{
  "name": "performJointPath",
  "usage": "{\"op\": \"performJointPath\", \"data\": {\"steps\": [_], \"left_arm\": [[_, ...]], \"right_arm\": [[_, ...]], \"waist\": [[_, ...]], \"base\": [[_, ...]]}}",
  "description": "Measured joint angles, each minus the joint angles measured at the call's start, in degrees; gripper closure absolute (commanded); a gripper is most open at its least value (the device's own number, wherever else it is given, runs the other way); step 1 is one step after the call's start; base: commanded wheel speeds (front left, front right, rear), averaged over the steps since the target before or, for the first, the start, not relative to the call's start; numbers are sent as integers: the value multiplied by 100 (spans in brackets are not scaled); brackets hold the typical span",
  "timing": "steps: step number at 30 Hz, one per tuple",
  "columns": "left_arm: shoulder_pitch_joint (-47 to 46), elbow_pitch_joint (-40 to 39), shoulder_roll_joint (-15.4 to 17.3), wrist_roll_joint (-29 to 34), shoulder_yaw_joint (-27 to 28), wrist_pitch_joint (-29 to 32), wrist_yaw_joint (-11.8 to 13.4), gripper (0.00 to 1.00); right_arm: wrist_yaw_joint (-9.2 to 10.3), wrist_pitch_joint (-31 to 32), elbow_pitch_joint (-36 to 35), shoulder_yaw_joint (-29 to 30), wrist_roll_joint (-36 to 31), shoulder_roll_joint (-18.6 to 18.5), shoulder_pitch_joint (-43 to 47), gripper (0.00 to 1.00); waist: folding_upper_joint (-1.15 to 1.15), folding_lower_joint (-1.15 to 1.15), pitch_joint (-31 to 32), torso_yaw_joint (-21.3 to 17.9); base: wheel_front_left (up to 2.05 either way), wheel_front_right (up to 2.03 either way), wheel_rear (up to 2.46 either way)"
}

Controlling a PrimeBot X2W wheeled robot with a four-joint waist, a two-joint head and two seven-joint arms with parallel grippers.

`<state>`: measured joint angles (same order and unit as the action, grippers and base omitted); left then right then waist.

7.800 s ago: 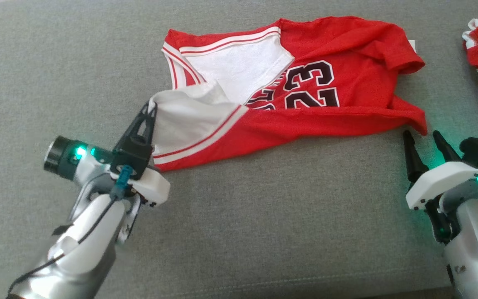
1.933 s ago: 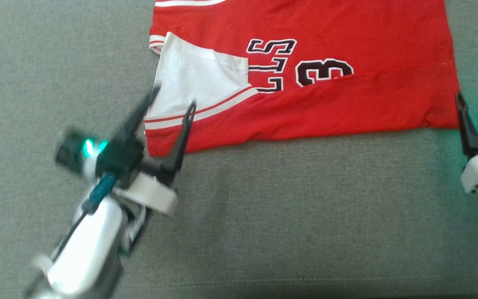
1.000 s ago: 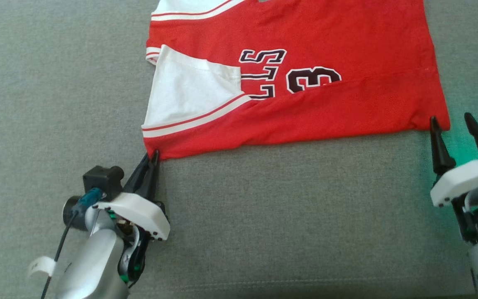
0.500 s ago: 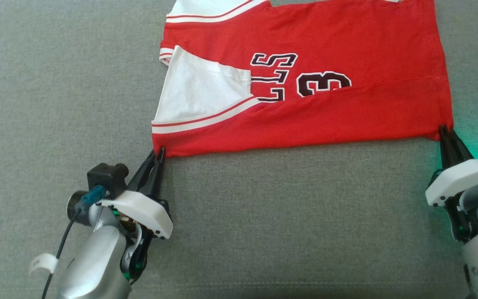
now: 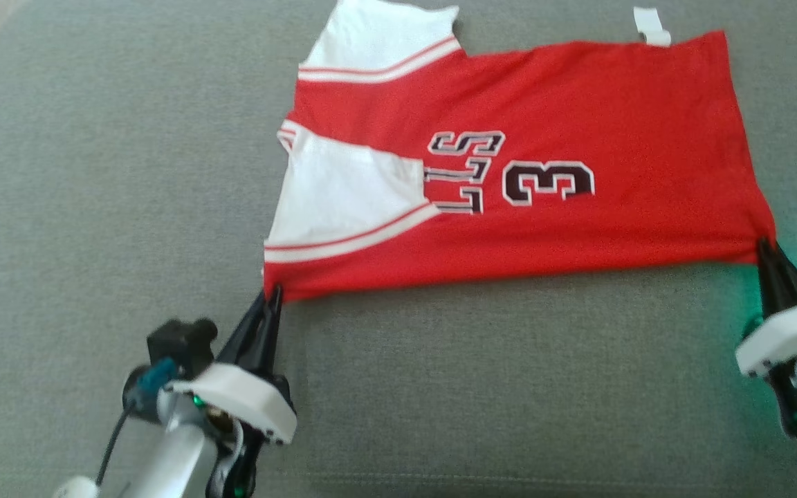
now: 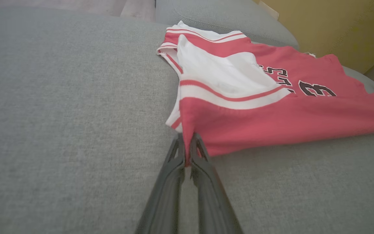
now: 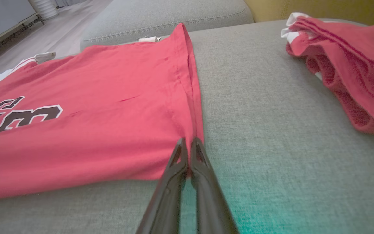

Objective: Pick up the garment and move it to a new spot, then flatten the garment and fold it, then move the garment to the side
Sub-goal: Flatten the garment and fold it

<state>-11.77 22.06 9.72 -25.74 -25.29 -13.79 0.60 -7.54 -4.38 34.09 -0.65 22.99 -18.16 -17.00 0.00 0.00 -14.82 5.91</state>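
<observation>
Now pinching jersey (image 5: 578, 104), spread on cushion (image 5: 474, 387), by its two near corners: left gripper (image 5: 268, 296) and right gripper (image 5: 765, 245), each clamped on one. Could slip off such thin bites under uneven pull; could bunch cloth or skew the fold.

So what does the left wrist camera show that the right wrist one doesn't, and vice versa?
Left wrist view: the left hand pinching a corner of the jersey beneath its white side panel. Right wrist view: the right hand pinching the hem corner, with the second red garment up close. Shared: the jersey itself, its number 3, the grey cushion and the yellow wall.
</observation>
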Motion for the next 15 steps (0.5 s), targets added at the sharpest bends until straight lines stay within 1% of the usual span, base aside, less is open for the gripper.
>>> {"op": "performJointPath", "data": {"steps": [7,9,12,15], "left_arm": [[576,-489,20,-73,-22,18,145,100],[834,-693,49,-116,-65,67,157,100],[1051,-806,77,-168,-94,112,199,100],[1178,-878,99,-167,-178,235,200,100]], "right_arm": [[0,37,-594,36,311,-189,790,100],[0,88,-889,153,325,-216,1185,100],[0,146,-1179,304,316,-194,1569,100],[0,214,-1443,487,267,-57,1898,100]], "waist": [[0,0,157,210],[0,0,211,266],[0,0,244,289],[0,0,265,265]], "base": [[0,0,0],[0,0,0],[0,0,0],[0,0,0]]}}
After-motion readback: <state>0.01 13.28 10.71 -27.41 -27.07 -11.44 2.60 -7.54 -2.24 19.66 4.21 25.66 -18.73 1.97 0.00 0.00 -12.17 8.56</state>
